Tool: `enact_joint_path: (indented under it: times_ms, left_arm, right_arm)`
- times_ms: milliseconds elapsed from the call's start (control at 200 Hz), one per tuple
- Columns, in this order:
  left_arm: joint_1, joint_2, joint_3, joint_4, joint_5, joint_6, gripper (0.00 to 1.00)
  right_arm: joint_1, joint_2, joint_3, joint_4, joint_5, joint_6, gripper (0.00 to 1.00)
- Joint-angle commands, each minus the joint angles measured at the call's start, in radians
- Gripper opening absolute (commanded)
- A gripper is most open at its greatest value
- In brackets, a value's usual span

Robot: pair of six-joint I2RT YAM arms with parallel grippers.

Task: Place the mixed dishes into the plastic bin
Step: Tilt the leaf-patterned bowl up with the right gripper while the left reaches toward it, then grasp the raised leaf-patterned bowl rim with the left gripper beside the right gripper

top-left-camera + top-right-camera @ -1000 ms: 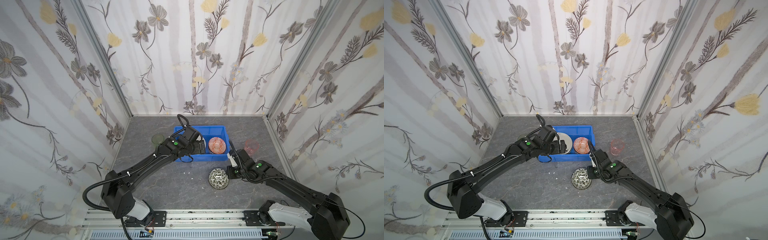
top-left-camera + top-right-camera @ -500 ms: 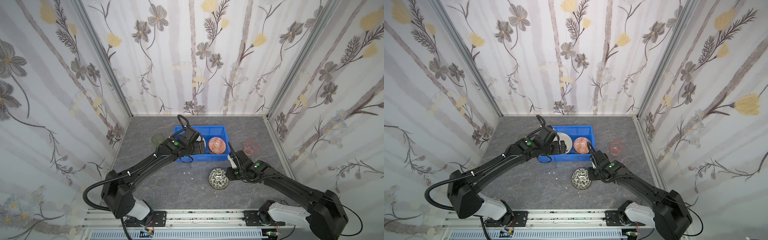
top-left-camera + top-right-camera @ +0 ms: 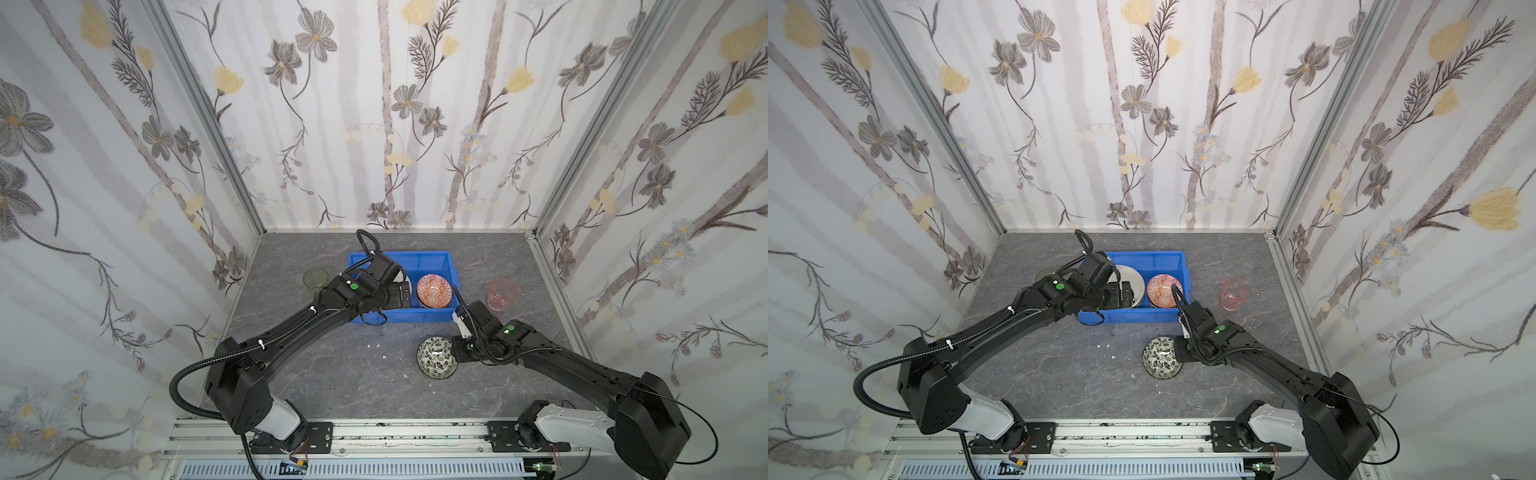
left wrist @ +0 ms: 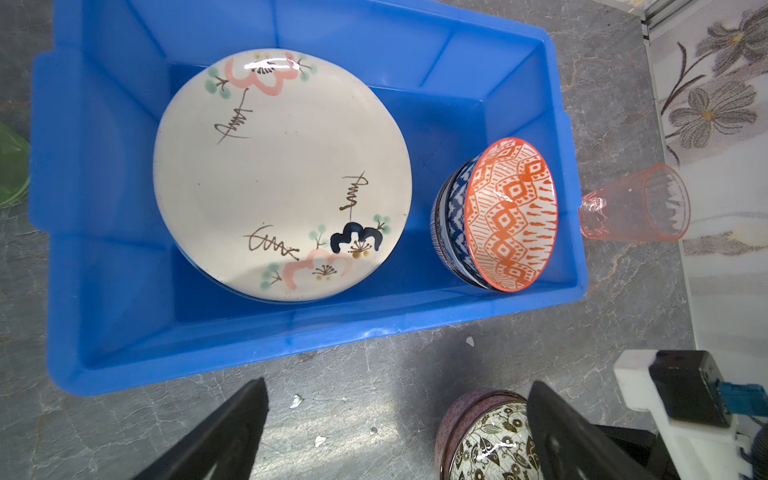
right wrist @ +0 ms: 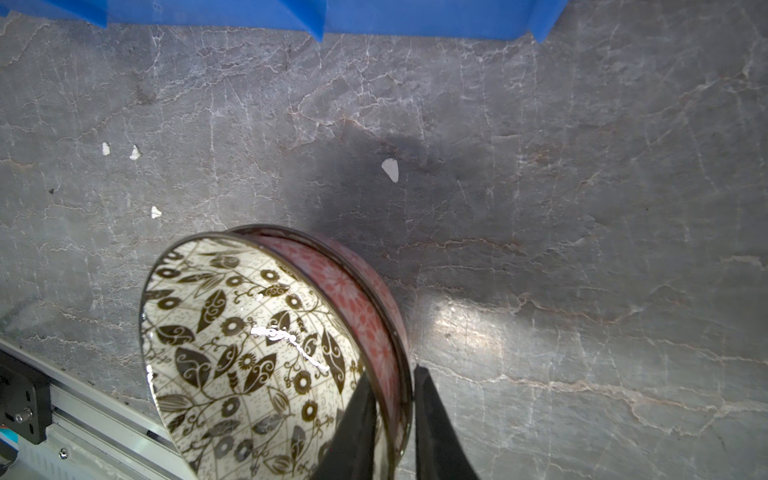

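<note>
The plastic bin (image 3: 415, 254) (image 3: 1142, 254) (image 4: 208, 357) holds a cream plate (image 4: 282, 174) (image 3: 1129, 276) and an orange-patterned bowl (image 3: 434, 290) (image 3: 1163, 290) (image 4: 511, 214) nested in a blue-white bowl (image 4: 451, 220). My left gripper (image 3: 399, 293) (image 4: 397, 386) hangs open and empty over the bin's front wall. On the table in front of the bin, the black-white leaf bowl (image 3: 437, 357) (image 3: 1160, 357) (image 5: 249, 353) sits tilted. My right gripper (image 3: 457, 353) (image 5: 392, 378) is slightly open around its rim, one finger inside and one outside.
A green tumbler (image 3: 315, 279) (image 4: 10, 166) stands left of the bin and a pink tumbler (image 3: 502, 294) (image 3: 1234, 293) (image 4: 636, 208) right of it. Small white chips (image 5: 390, 169) lie on the grey table. Walls enclose three sides.
The right arm has shifted slightly at the bowl's rim. The leaf bowl and the left arm stay where they were.
</note>
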State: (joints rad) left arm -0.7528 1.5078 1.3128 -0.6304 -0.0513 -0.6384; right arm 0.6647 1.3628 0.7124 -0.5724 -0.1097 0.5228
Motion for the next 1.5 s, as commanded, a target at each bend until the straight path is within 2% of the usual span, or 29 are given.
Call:
enact_joint_path:
  times_ms: [0,325,565,1174,1494]
  left_arm:
    - [0.002,0.006,0.008,0.010,-0.012,0.003,1.00]
    - [0.000,0.012,-0.012,0.010,0.030,-0.014,1.00]
    - [-0.022,-0.025,-0.111,0.014,0.050,-0.043,1.00]
    - [-0.229,-0.048,-0.155,0.053,0.046,-0.163,1.00]
    - [-0.267,-0.028,-0.168,0.074,0.058,-0.176,0.88]
  right_arm:
    - [0.002,0.002,0.001,0.039,-0.013,0.007,0.16]
    - [0.001,-0.031,0.011,0.022,-0.010,0.008,0.10]
    - [0.001,-0.052,0.025,0.005,-0.005,0.016,0.08]
    - [0.000,-0.076,0.113,-0.049,-0.022,0.014,0.05]
    - [-0.004,-0.082,0.166,-0.076,-0.024,0.002,0.04]
